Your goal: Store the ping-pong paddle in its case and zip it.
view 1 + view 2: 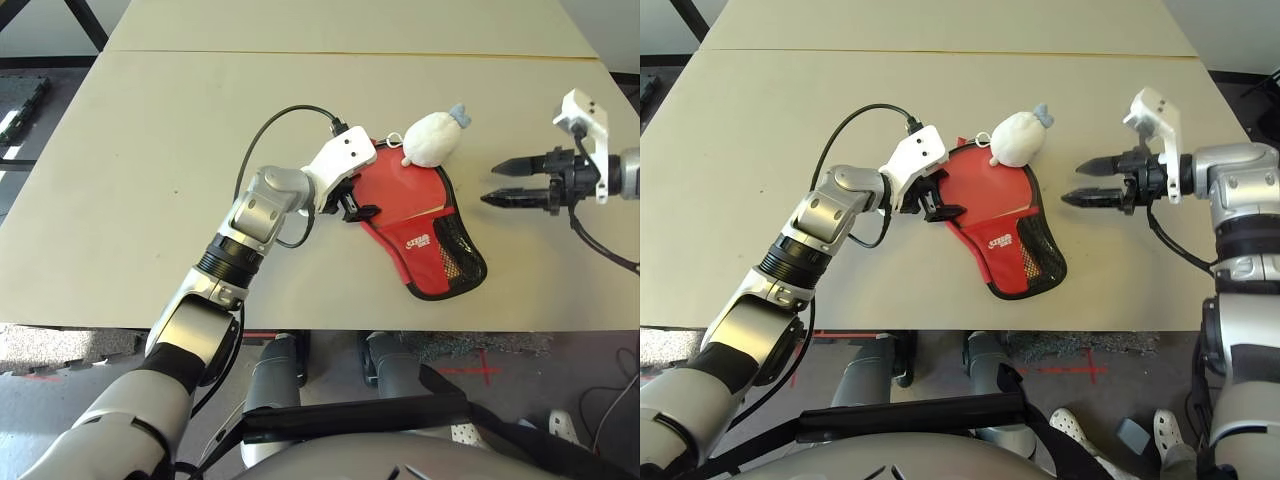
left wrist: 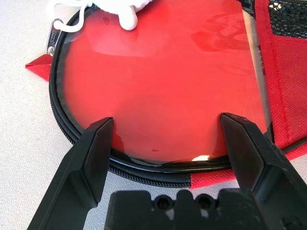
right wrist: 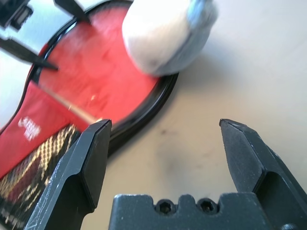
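Left tool [image 2: 163, 143], fingers apart, straddles the case [image 1: 420, 215] rim, likely to pin it; right tool [image 1: 1090, 183] waits apart beside the plush ball [image 1: 1016, 137].

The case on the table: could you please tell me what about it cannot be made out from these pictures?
- Whether the ping-pong paddle is inside: the case shows a glossy red round face; no handle visible.
- The zip's far edge: the plush ball covers it in the left eye view.
- The zip's near edge: the left gripper overlaps it.
- The white logo: too small to read.
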Action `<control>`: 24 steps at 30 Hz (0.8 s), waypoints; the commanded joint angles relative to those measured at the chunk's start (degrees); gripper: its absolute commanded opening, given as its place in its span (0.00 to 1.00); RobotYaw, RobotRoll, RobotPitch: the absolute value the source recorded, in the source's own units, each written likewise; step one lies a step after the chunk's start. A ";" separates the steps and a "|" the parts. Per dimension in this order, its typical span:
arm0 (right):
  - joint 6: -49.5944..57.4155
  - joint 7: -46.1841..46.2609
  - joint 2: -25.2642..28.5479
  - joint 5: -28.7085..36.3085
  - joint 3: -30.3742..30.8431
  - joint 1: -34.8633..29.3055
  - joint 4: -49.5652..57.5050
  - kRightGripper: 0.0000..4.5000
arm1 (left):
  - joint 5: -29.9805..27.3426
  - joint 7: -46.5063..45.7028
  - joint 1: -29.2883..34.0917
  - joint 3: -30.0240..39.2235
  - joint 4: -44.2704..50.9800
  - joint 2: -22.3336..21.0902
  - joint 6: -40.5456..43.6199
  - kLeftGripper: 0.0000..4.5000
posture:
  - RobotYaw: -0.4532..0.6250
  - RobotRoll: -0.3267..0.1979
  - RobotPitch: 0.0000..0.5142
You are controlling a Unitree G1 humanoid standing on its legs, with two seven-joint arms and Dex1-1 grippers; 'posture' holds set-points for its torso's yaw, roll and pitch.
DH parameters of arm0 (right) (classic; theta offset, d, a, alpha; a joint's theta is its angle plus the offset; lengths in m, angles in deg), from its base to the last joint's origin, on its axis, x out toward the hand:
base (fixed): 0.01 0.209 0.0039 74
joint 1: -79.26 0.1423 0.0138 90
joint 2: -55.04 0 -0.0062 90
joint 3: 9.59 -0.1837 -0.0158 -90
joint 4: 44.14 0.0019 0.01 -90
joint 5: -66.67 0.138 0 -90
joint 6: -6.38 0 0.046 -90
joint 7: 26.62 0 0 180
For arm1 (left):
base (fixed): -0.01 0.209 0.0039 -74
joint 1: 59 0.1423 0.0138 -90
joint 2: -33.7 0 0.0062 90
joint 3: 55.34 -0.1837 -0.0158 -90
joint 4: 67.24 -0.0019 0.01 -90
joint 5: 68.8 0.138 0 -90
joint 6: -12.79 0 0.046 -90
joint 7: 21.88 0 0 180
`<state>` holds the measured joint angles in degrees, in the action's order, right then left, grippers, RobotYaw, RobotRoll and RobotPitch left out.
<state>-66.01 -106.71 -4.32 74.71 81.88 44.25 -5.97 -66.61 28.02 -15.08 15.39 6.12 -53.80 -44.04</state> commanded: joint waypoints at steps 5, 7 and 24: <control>-1.55 5.93 -5.65 -0.25 -2.17 6.66 -10.73 1.00 | 1.08 -0.35 3.50 -3.18 -1.61 0.26 2.58 0.99 | 0.38 0.62 0.50; -2.79 8.20 -7.43 -0.83 -2.12 7.73 -12.82 1.00 | 1.09 -0.38 3.81 -3.17 -1.21 0.13 2.85 0.99 | 0.38 0.62 0.50; -3.24 14.34 -16.15 -0.05 -6.05 11.08 -19.13 1.00 | 0.74 -0.64 4.86 -3.43 1.60 -0.59 5.16 0.99 | 0.40 0.62 0.49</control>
<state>-69.98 -91.95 -20.50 74.66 76.72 55.21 -24.06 -66.62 26.96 -13.13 15.04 10.48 -53.87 -41.57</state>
